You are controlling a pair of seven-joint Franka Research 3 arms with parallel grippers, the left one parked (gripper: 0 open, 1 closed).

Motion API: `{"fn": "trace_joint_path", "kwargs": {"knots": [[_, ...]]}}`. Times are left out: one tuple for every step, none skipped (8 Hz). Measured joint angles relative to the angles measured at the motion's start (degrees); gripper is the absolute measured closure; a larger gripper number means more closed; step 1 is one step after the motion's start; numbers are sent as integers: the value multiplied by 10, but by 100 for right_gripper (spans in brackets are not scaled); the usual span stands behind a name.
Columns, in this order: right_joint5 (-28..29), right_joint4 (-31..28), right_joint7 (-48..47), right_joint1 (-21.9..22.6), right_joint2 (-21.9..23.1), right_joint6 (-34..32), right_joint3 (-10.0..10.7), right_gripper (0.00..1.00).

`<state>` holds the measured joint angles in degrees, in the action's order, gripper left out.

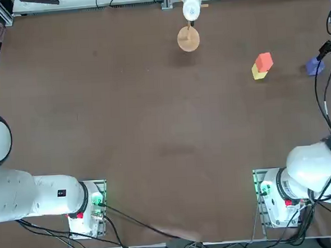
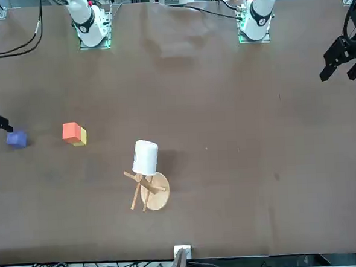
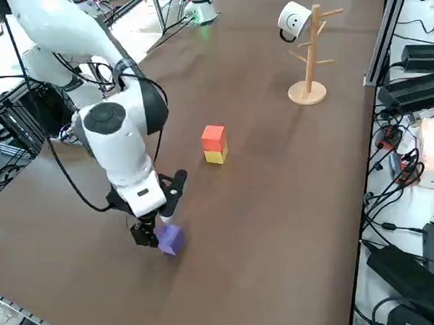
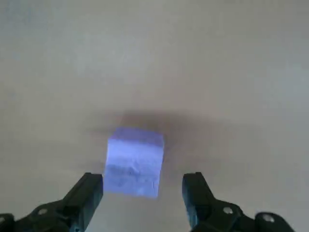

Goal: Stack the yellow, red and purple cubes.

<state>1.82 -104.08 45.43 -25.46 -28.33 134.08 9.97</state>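
While the matte orange-red cube (image 3: 214,138) sits on the bright yellow cube (image 3: 216,156), the black two-finger right gripper (image 4: 143,186), jaws wide and empty, hovers by the bluish-purple cube (image 4: 134,163) on the table; picking that up seems next, needing centring before closing.

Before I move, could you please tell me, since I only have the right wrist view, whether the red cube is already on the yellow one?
Observer: Yes, the red cube sits on top of the yellow cube, seen from the right side.
Operator: Thank you. Is that stack nearer the mug stand than the purple cube is?
Observer: Yes, the top view shows the stack between the purple cube and the wooden stand, with the right tool, open, over by the purple cube.
Operator: And does the stand carry anything?
Observer: A white mug hangs on it.
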Motion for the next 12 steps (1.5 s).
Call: {"fn": "trace_joint_path", "kwargs": {"knots": [[15, 11, 5, 0, -15, 0, -2, 0], [26, 16, 7, 0, -24, 0, -5, 0], [32, 18, 7, 0, -28, 0, -10, 0], [37, 19, 7, 0, -28, 0, -13, 0], [38, 20, 7, 0, -28, -1, -14, 0], [39, 20, 7, 0, -28, -1, -14, 0], [39, 20, 7, -1, -28, -2, -14, 0], [39, 20, 7, -1, -28, -3, -14, 0], [39, 20, 7, -2, -28, -4, -14, 0], [39, 20, 7, -4, -28, -5, -14, 0], [39, 19, 7, -7, -29, -7, -14, 0], [39, 18, 7, -10, -29, -7, -14, 0]]}}
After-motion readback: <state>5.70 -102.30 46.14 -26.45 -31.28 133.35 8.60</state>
